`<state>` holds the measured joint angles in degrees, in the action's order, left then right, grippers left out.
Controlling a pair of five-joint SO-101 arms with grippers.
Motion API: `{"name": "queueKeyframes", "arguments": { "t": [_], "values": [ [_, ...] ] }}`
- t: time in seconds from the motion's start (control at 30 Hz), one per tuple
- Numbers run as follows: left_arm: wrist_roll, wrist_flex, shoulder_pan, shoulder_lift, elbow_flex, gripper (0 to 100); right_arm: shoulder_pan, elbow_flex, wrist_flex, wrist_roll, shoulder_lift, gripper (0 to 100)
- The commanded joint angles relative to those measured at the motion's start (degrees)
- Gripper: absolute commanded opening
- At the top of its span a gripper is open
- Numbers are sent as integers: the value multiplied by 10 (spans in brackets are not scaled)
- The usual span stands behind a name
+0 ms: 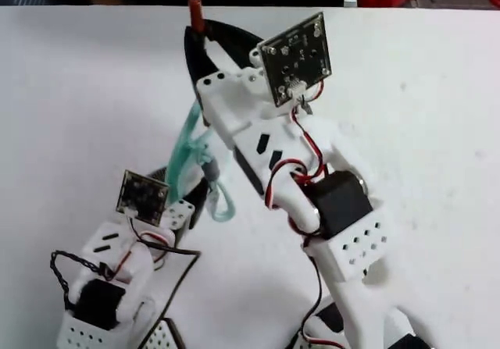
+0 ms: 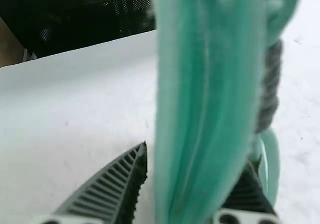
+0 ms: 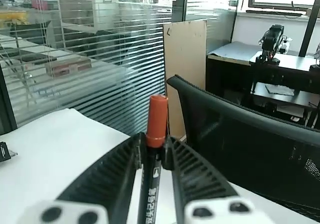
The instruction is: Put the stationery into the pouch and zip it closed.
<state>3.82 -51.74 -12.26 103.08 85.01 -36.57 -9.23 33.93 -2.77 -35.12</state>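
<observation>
Pen (image 3: 156, 119), orange-capped, is clamped between the narrow-set jaws of the right gripper (image 3: 155, 141), its cap protruding past the fingertips. In the high view this gripper sits over the far edge of the white table (image 1: 78, 91). The left gripper (image 2: 197, 159) is closed on the teal pouch (image 2: 205, 83), which stands on edge between its jaws. The pouch lies between the two arms, nearer than the pen. A black mesh chair (image 3: 240, 129) stands beyond the table.

One pouch (image 2: 200, 83), one red-capped pen (image 3: 157, 114), one left tool (image 2: 197, 156), one right tool (image 3: 155, 138)
</observation>
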Motion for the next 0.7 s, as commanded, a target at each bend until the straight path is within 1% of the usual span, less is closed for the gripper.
{"name": "queueKeyframes", "arguments": {
  "t": [0.0, 0.07, 0.1, 0.13, 0.23, 0.27, 0.3, 0.4, 0.57, 0.67],
  "values": [
    [-1, 15, 6, 0, -2, 196, 0, 4, 3, -1, -1, 17],
    [-1, 15, 6, 0, -3, 196, -7, 6, 32, -1, 0, 22],
    [-1, 15, 6, 0, -3, 196, -16, 8, 57, -1, -3, 45],
    [-1, 15, 6, 0, -3, 196, -23, 9, 86, -1, -7, 93],
    [-1, 15, 6, 0, -3, 196, -31, 5, 164, -1, -41, 292],
    [-1, 15, 6, 0, -4, 196, -30, 5, 187, -1, -55, 334],
    [-1, 15, 6, 0, -4, 196, -29, 8, 211, -1, -70, 348],
    [-1, 15, 6, 0, -4, 196, -15, 4, 263, -9, -114, 308],
    [-1, 15, 6, 0, -4, 196, -16, -34, 362, -81, -145, 238],
    [-1, 15, 6, 0, -4, 196, -34, -92, 371, -95, -160, 228]
  ]
}}
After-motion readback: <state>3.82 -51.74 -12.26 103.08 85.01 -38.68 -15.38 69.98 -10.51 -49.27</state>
